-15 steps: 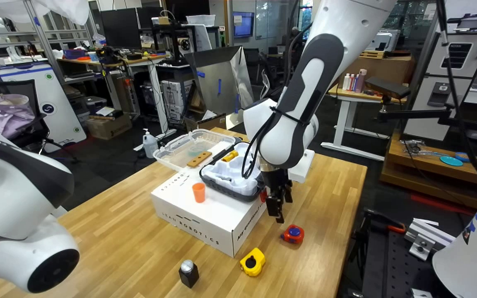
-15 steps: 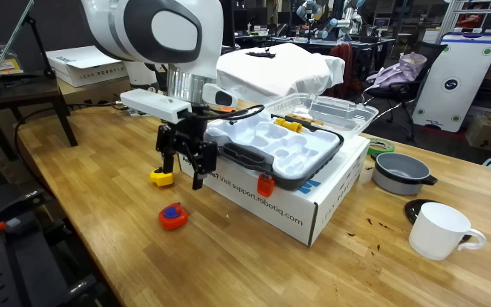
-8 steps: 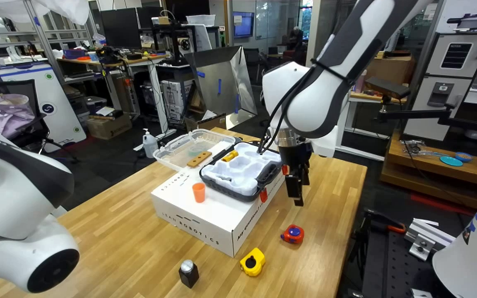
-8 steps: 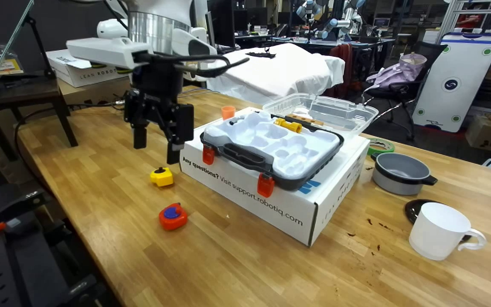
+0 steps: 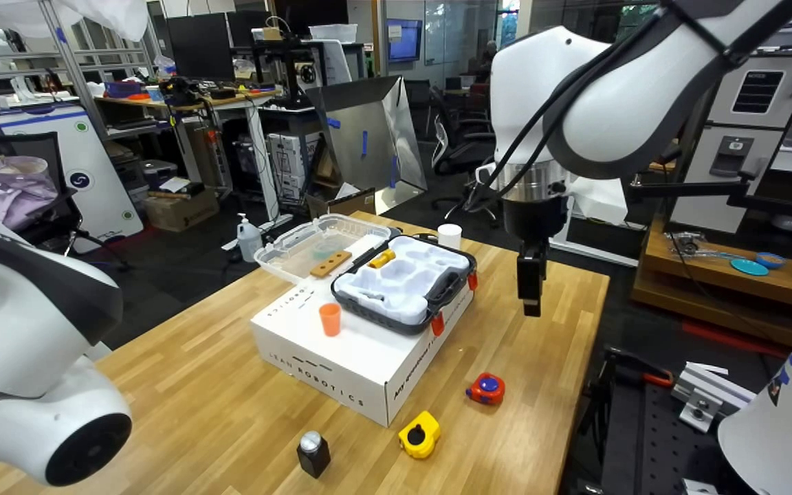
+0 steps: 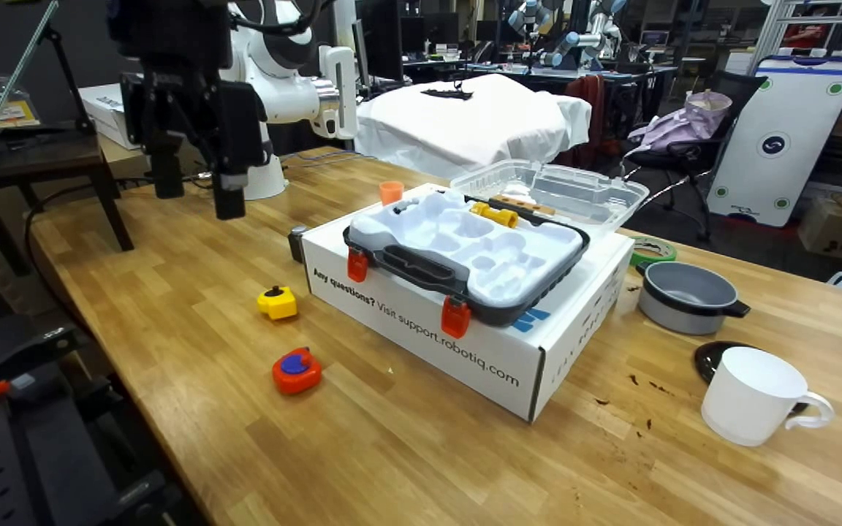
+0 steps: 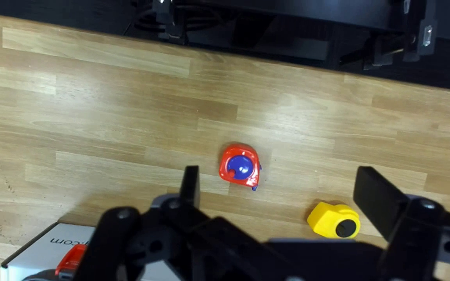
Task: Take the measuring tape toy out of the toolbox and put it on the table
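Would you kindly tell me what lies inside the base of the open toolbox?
The base of the toolbox holds a white molded tray with a yellow piece on it and a small dark bit too indistinct to name. Anything beneath the tray is hidden by it.

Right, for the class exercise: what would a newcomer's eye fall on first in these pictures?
Probably the bright red measuring tape toy, lying on the light wooden table near a yellow toy. Next, likely the open toolbox with its orange latches, sitting on a white cardboard box. The white robot arm also stands out, its black fingers spread above the table, holding nothing.
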Motion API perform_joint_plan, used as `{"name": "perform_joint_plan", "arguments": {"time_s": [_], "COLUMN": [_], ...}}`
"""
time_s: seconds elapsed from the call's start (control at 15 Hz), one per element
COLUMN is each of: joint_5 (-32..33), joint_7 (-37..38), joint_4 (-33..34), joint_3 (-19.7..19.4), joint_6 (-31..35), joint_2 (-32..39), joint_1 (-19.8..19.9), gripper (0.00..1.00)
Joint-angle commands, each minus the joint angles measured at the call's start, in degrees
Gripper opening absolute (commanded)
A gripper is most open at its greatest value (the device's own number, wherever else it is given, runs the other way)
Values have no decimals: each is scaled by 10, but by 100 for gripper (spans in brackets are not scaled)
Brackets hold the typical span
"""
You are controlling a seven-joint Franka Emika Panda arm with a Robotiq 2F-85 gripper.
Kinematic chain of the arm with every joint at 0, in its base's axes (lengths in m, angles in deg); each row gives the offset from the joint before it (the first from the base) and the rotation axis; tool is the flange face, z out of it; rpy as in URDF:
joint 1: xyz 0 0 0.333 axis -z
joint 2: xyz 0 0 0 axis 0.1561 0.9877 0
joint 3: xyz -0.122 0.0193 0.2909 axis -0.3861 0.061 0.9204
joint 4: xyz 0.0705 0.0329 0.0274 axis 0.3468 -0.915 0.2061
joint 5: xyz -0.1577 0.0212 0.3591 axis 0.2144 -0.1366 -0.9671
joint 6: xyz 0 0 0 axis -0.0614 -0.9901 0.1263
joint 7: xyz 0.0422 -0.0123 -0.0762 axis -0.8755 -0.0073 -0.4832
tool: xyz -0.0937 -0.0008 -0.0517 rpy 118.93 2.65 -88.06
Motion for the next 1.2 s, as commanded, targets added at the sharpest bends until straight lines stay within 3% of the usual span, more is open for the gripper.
{"name": "perform_joint_plan", "arguments": {"time_s": [0.0,1.13], "joint_5": [2,2], "joint_7": [2,2], "joint_4": [4,3], "joint_3": [-5,-4], "joint_6": [-16,-33], "joint_2": [-17,-39], "joint_1": [-8,-11], "gripper": [100,100]}}
